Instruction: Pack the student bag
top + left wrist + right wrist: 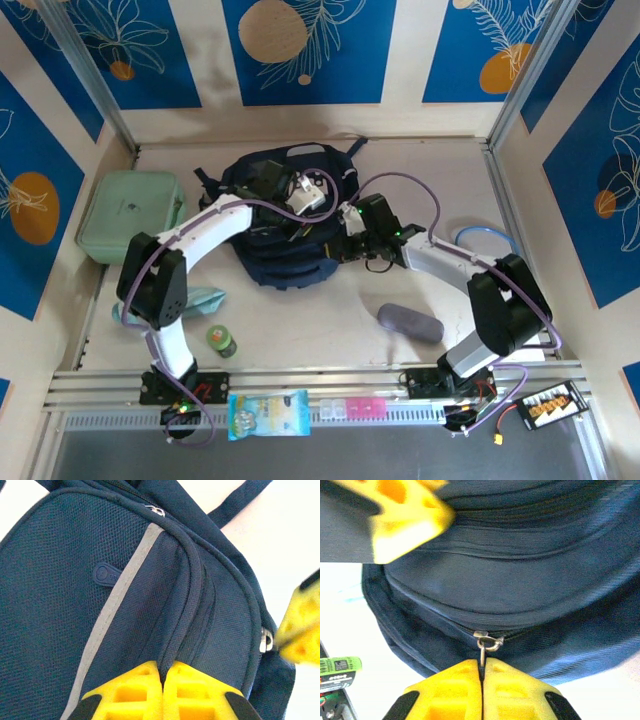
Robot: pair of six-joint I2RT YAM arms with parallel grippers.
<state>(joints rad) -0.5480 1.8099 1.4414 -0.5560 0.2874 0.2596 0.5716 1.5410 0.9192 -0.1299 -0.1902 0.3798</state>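
1. The right fingers [470,676] are pressed together on the metal zip pull [487,642] of the student bag [520,590]. The zip slider is seen just beyond their tips.
2. The left fingers [150,676] are likewise closed tight. A ridge of the bag's navy fabric, between two zip lines, is pinched at their tips.
3. The two pairs of fingers are held near each other, and a blurred yellow finger of the other arm is seen at the edge of each wrist view.
4. A grey stripe [117,605] is seen running up the bag's front to the left of the left fingers, with a small oval tab [106,574] beside it.
5. The bag is laid flat on the surface [330,330], under both pairs of fingers, with its black straps spread out behind.
6. Well to the left of the left fingers, a mint green case [130,215] is seen.
7. On the near side of the right fingers, a grey oblong pouch [410,323] is laid.
8. A small green bottle [221,341] is placed nearer the left arm's base.
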